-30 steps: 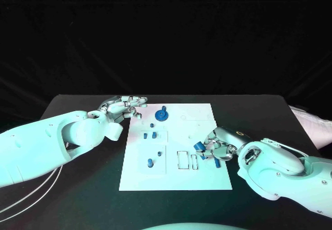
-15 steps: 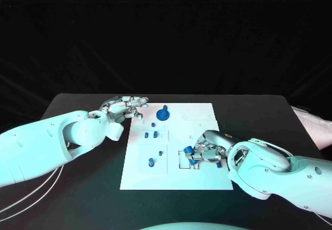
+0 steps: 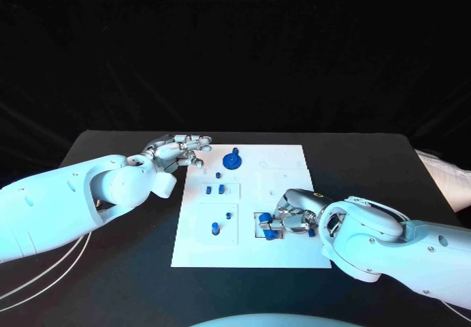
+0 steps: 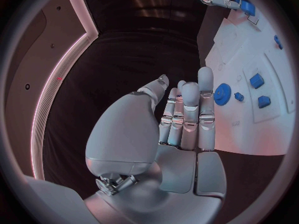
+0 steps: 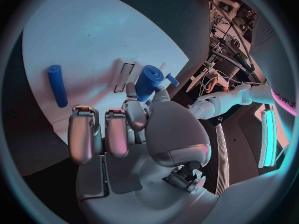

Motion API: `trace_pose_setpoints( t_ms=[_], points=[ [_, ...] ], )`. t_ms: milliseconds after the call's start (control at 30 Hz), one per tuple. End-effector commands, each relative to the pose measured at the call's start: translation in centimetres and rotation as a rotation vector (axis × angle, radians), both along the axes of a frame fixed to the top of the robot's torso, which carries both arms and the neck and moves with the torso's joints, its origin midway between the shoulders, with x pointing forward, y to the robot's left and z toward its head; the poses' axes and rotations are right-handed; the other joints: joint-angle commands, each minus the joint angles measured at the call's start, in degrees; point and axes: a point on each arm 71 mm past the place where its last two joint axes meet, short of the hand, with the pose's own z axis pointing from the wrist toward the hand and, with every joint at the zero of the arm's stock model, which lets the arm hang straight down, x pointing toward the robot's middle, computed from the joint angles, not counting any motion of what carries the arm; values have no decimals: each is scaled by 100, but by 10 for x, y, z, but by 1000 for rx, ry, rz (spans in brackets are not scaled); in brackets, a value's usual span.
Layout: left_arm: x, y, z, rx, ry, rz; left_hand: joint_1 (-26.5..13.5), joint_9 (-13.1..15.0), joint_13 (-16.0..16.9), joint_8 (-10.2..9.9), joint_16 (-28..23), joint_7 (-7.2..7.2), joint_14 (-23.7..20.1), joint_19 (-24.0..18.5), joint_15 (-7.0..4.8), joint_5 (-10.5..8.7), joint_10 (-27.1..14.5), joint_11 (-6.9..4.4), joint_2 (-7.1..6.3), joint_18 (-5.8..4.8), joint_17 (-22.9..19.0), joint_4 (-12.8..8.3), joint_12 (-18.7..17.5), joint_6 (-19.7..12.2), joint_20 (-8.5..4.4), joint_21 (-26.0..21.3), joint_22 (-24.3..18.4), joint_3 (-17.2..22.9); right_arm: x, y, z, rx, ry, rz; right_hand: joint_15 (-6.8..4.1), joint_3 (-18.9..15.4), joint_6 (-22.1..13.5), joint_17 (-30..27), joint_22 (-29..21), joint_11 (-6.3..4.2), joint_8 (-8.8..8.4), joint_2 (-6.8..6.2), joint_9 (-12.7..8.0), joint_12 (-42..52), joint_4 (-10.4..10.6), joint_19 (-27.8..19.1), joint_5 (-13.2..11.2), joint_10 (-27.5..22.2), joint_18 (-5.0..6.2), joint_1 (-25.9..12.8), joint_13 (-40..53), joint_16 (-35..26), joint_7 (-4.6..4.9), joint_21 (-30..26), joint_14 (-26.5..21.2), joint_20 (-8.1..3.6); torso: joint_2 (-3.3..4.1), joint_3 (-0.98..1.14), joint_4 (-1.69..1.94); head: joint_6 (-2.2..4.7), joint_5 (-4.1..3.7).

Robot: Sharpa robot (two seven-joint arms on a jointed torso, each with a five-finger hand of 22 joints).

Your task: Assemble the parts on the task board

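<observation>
Leftward across the task board (image 3: 284,255) the right hand (image 3: 290,219) has been carried over the past second, from near the board's right side to the rectangular slots (image 3: 263,226) at the middle of its near half. A blue cylinder (image 5: 149,82) is pinched between the thumb and a finger of that hand, as is seen in the right wrist view, with the other fingers curled beside it; the cylinder is held tilted over the wider slot, and whether its tip touches the board cannot be told. A second blue cylinder (image 5: 57,85) is seen lying flat on the board, apart from the hand.

By the left hand (image 3: 180,151) nothing is held; its place at the board's far left corner has been kept, with the fingers straight and close together, as is shown in the left wrist view (image 4: 184,115). Just beside its fingertips the blue gear (image 3: 231,161) is seated on the board's far part. Two small blue pieces (image 3: 218,191) are found side by side in the left middle panel, and a blue peg (image 3: 215,229) stands in the near left panel with a smaller blue piece (image 3: 229,215) just beyond it. The board is laid in the middle of the black table (image 3: 118,279).
</observation>
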Motion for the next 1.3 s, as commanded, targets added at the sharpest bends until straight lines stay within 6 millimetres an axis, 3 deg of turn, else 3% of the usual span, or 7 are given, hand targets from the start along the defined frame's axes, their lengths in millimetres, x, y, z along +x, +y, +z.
trace_pose_setpoints(
  t_ms=[33,133,300,400,533,867,1300],
  points=[
    [-1,-3,1,-14,-5,-29,30,0,9,38,38,2,-8,26,-7,26,-43,11,10,67,-1,-2,29,-39,18,-33,-10,-41,0,2,0,-42,-29,25,-33,-277,-7,425,-47,-6,15,-83,38,-114,0,-35,-851,-42,-81,-402,-27,-76,4,-52,362,-35,-1,1,3,-3,3],
    [-1,-3,1,-16,-5,-33,30,0,9,38,38,2,-8,26,-7,26,-43,11,10,67,-1,-2,29,-39,18,-33,-10,-41,0,3,1,-43,-44,29,-26,-385,-49,365,-107,16,12,-254,82,-228,23,-69,-1459,-82,-69,-765,-78,-136,11,-87,347,-28,-1,-1,3,-5,1],
    [-2,-3,1,-16,-5,-35,33,0,9,39,41,2,-6,28,-7,25,-46,12,5,67,1,-4,30,-42,18,-33,-10,-44,0,3,3,-50,-70,38,-15,159,-109,304,-187,26,11,-875,161,-374,28,-110,-1496,-125,-52,-1282,-121,-209,28,-141,334,-18,3,1,-5,-12,8],
    [-2,-3,1,-16,-4,-35,33,0,9,39,41,2,-6,28,-7,25,-46,12,5,67,1,-4,30,-42,18,-33,-10,-44,-1,3,4,-55,-83,43,-11,301,-117,295,-196,20,14,-928,184,-395,28,-113,-1514,-125,-50,-1312,-120,-222,32,-149,334,-17,-1,2,-2,-9,0],
    [-2,-3,1,-16,-4,-35,33,0,9,39,41,2,-6,28,-7,25,-46,12,5,67,1,-4,30,-42,18,-33,-10,-44,-2,3,5,-63,-89,55,-9,556,-124,308,-191,18,29,-782,244,-392,-19,-105,-1444,-98,-51,-791,-73,-223,31,-152,343,-13,-1,0,3,-22,-2],
    [-2,-4,1,-16,-3,-38,34,-1,9,39,42,3,-6,29,-7,25,-50,13,4,67,0,-4,32,-44,18,-34,-11,-46,-2,8,-1,-97,-79,84,-37,963,-119,365,-132,-13,57,-413,337,-350,-651,-67,-1166,-44,-63,616,26,-193,3,-129,359,-33,-1,-3,18,-37,12],
    [-2,-2,1,-14,-1,-34,34,-1,9,39,42,3,-6,29,-7,25,-50,13,4,67,0,-4,32,-44,18,-34,-11,-46,-3,6,-1,-78,-90,74,-26,883,-120,363,-133,4,54,-454,367,-380,-618,-68,-1333,-34,-64,545,35,-203,22,-131,359,-31,-3,-2,10,-53,26]
  ],
)
